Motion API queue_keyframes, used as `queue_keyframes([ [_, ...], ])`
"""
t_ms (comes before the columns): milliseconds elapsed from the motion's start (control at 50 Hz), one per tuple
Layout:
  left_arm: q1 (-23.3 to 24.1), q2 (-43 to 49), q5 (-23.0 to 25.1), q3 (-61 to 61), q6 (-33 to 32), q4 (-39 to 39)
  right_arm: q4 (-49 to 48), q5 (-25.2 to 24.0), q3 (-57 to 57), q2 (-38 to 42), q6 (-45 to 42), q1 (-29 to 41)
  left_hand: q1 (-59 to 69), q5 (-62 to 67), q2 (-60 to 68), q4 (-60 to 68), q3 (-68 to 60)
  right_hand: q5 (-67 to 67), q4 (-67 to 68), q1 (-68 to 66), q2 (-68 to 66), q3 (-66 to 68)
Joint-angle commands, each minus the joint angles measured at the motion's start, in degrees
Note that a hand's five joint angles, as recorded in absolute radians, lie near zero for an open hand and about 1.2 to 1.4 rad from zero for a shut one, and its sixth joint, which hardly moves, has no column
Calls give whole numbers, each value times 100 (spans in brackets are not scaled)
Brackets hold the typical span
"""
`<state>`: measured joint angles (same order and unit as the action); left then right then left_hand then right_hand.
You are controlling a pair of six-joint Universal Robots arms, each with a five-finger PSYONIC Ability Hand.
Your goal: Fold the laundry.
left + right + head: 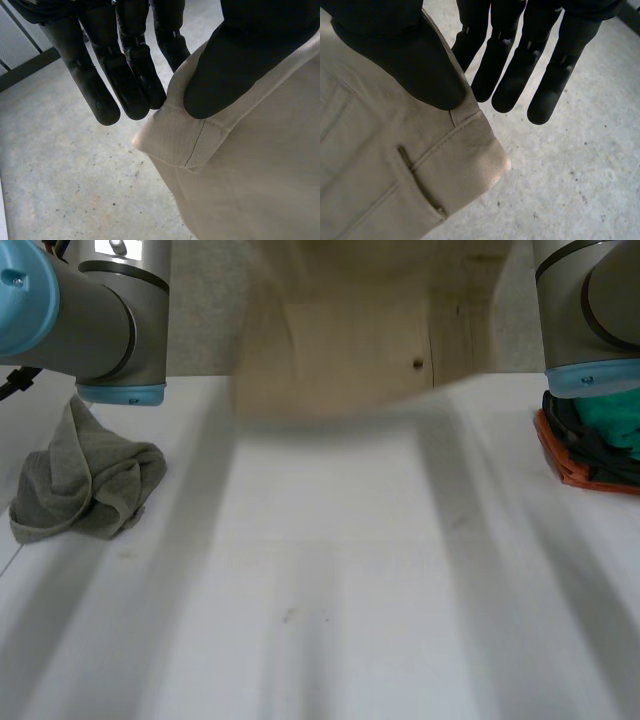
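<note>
A beige garment [350, 350], trousers by the look of the waistband, hangs lifted above the far side of the white table [330, 580]. In the left wrist view my left hand [235, 60] pinches one hemmed corner of the beige cloth [240, 175] between thumb and fingers [125, 85]. In the right wrist view my right hand [410, 60] pinches the other corner of the cloth [395, 175], near a belt loop, with its thumb on top and its fingers [510, 75] behind the edge. Both arms [90, 310] [590, 310] reach up past the table's far corners.
A crumpled grey cloth [85, 485] lies on the table at the left. At the right edge sits a pile of teal, black and orange laundry [595, 445]. A grey speckled floor [75, 190] lies below both hands.
</note>
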<state>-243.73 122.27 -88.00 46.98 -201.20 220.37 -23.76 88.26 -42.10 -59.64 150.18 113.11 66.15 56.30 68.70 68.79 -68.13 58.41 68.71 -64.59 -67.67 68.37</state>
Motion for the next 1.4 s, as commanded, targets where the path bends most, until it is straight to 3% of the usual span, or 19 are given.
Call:
queue_keyframes([
  [20, -61, -2, 28, 785, 72, -740, 564, -63, -439, 154, -42, 0, 1385, 1370, 1130, 1121, -1187, 1159, 1129, -1541, -1233, 1163],
  [280, 53, 349, 55, 3350, -120, -1689, 2267, -116, -1475, 1472, -339, -17, 1385, 1370, 1130, 1121, -1187, 1159, 1129, -1541, -1233, 1163],
  [420, 282, -44, 2, 4151, -656, -2567, 3227, -98, -2275, 1368, -885, -8, 1385, 1370, 1130, 1121, -1187, 1159, 1129, -1541, -1233, 1163],
  [560, 413, -1617, 11, 5118, -1236, -4438, 4782, -89, -3602, -274, -1421, 0, 1385, 1370, 1130, 1121, -1187, 1159, 1129, -1541, -1233, 1163],
  [640, 606, -2425, 72, 5680, -1710, -5913, 5591, -98, -4699, -1319, -2061, 9, 1385, 1370, 1130, 1121, -1187, 1159, 1129, -1541, -1233, 1163],
  [740, 1054, -2700, 107, 5858, -2063, -6769, 5707, -107, -5466, -1963, -2730, -79, 1385, 1370, 1130, 1121, -1187, 1159, 1129, -1541, -1233, 1163],
  [820, 1134, -2639, 116, 5638, -2090, -6332, 5383, -107, -5809, -1981, -2749, -70, 1154, 1139, 899, 891, -956, 1159, 1129, -1541, -1233, 1163],
  [840, 1134, -2604, 116, 5577, -2090, -6200, 5312, -116, -5844, -1973, -2740, -70, -264, -278, -519, -527, 461, 1159, 1129, -1541, -1233, 1163],
  [860, 1134, -2499, 107, 5446, -2124, -5807, 5102, -116, -5923, -1938, -2731, -70, -3958, -3973, -4213, -4222, 4156, 1159, 1129, -1541, -1233, 1163],
  [880, 1134, -2437, 99, 5392, -2151, -5577, 4996, -116, -5959, -1903, -2731, -52, -4861, -4876, -5116, -5125, 5059, 1159, 1129, -1541, -1233, 1163],
  [1000, 1152, -2085, 195, 4839, -2142, -3846, 4310, -72, -6056, -1525, -2477, 9, -4938, -4953, -5193, -5201, 5136, 1159, 1129, -1541, -1233, 1163],
  [1100, 1117, -1192, 834, 4137, -2169, -2344, 4064, -133, -6178, -1437, -2055, 18, -4853, -4868, -5108, -5117, 5051, 1159, 1129, -1541, -1233, 1163],
  [1260, 1029, 855, 2074, 2188, -2186, -2155, 3624, -107, -6311, -1305, -1975, 211, -4569, -4583, -4824, -4832, 4766, 1159, 1129, -1541, -1233, 1163],
  [1400, 809, 2396, 2226, 796, -2677, -2393, 3396, -98, -6416, -1173, -1967, 229, -3511, -3526, -3766, -3774, 3708, 1159, 1129, -1541, -1233, 1163],
])
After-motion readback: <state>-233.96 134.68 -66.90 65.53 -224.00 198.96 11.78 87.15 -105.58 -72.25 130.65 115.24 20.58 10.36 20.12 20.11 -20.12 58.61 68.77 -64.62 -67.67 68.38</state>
